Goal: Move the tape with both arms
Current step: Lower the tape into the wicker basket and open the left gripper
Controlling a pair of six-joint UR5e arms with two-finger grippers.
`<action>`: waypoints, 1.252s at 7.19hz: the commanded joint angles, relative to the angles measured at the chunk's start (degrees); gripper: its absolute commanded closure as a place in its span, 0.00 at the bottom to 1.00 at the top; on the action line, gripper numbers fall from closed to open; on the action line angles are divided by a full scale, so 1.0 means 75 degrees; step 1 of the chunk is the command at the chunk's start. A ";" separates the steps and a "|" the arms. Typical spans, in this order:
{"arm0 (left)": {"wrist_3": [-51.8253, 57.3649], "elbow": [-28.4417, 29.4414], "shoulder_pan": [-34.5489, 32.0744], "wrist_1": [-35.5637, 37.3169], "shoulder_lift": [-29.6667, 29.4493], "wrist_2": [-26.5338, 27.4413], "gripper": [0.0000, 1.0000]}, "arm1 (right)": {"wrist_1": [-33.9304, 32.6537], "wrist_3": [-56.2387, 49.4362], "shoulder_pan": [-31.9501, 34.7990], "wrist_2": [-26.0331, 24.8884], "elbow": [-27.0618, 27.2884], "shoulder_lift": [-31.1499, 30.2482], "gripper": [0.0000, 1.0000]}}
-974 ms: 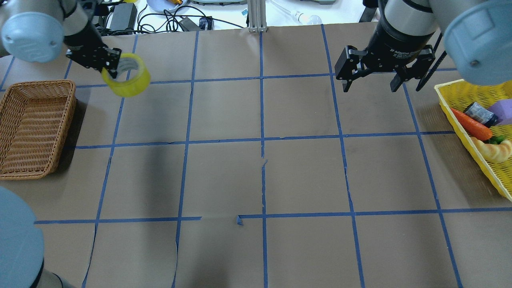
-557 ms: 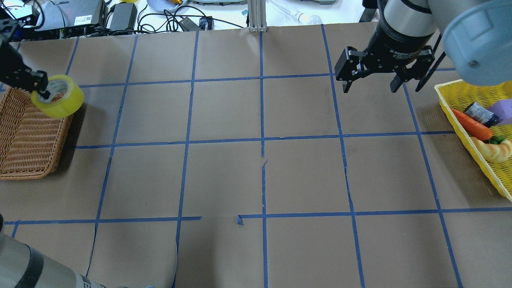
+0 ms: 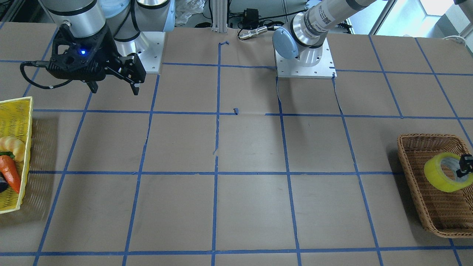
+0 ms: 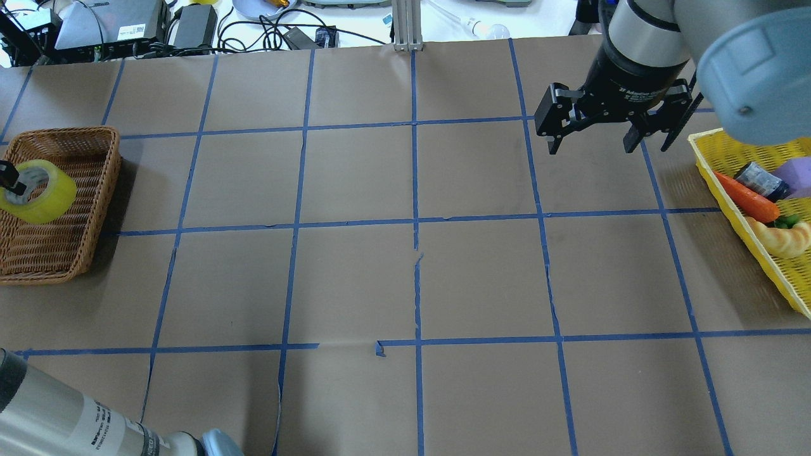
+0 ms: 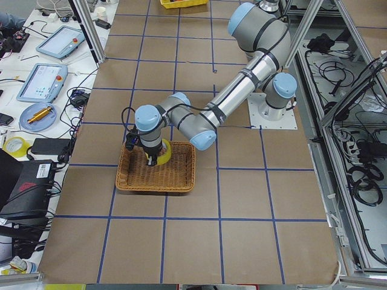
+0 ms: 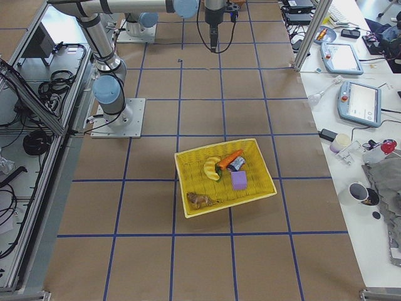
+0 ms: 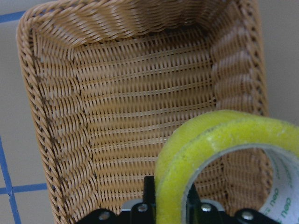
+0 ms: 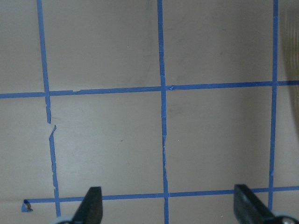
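Note:
The yellow tape roll [image 4: 39, 193] hangs over the wicker basket [image 4: 95, 190] at the table's left end, held above its floor. My left gripper [image 4: 9, 180] is shut on the roll's wall, mostly cut off by the view's edge. In the left wrist view the tape [image 7: 219, 149] fills the lower right, with the basket [image 7: 51, 116] below it. The front view shows the tape [image 3: 443, 173] over the basket [image 3: 414, 142]. My right gripper [image 4: 592, 144] is open and empty, above the table at the far right. It also shows in the front view [image 3: 114, 88].
A yellow mesh basket [image 4: 722, 164] holding a carrot [image 4: 747, 196], a croissant and other items sits at the right edge. Cables and devices [image 4: 190, 25] lie beyond the far table edge. My left arm's forearm [image 4: 70, 424] crosses the near left corner.
My left gripper has carried the tape left and toward the robot, from beside the wicker basket to over its inside. My right gripper has hardly moved.

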 commanded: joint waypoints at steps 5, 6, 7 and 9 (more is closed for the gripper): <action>-0.0106 -0.0131 -0.0391 -0.0002 0.0363 -0.0132 0.11 | -0.0017 -0.0001 0.0007 -0.0125 0.0011 0.0003 0.00; -0.1094 -0.0131 -0.0975 -0.0992 0.0960 0.0160 0.11 | -0.0064 -0.0001 0.0007 -0.0125 0.0011 0.0003 0.00; -0.2230 -0.0142 -0.1688 -0.1872 0.1592 0.0372 0.11 | -0.0076 -0.0013 0.0007 -0.0125 0.0011 0.0003 0.00; -0.4094 -0.0247 -0.3246 -0.2534 0.2648 0.0374 0.06 | 0.0017 -0.0141 -0.0028 -0.0102 -0.0036 -0.0020 0.00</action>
